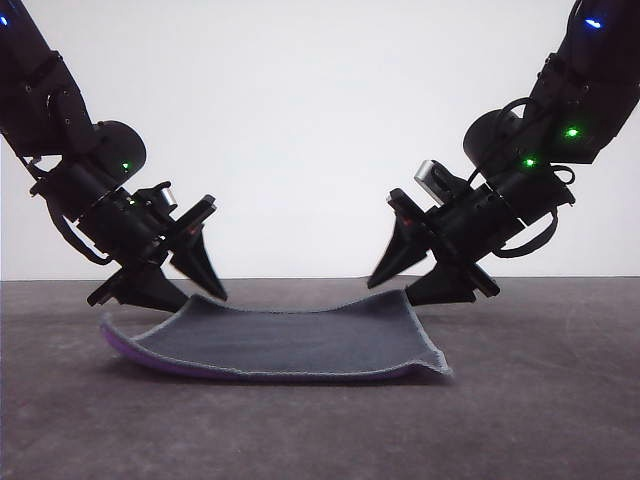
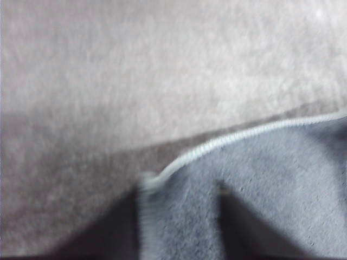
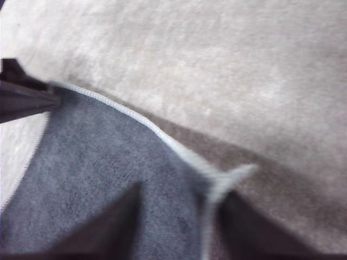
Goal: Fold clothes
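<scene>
The clothes are one small cloth lying flat on the table, dark grey face up. A purple underside shows along its left edge, and both far corners curl upward. My left gripper is open at the far left corner, which sits between its fingers in the left wrist view, stitched edge raised. My right gripper is open at the far right corner. That corner stands up between its fingers in the right wrist view. A dark finger of the left gripper touches the cloth's other far corner.
The table is a dark grey felt-like surface, bare around the cloth on the front, left and right. A plain white wall stands behind it. Both black arms slope down from the upper corners.
</scene>
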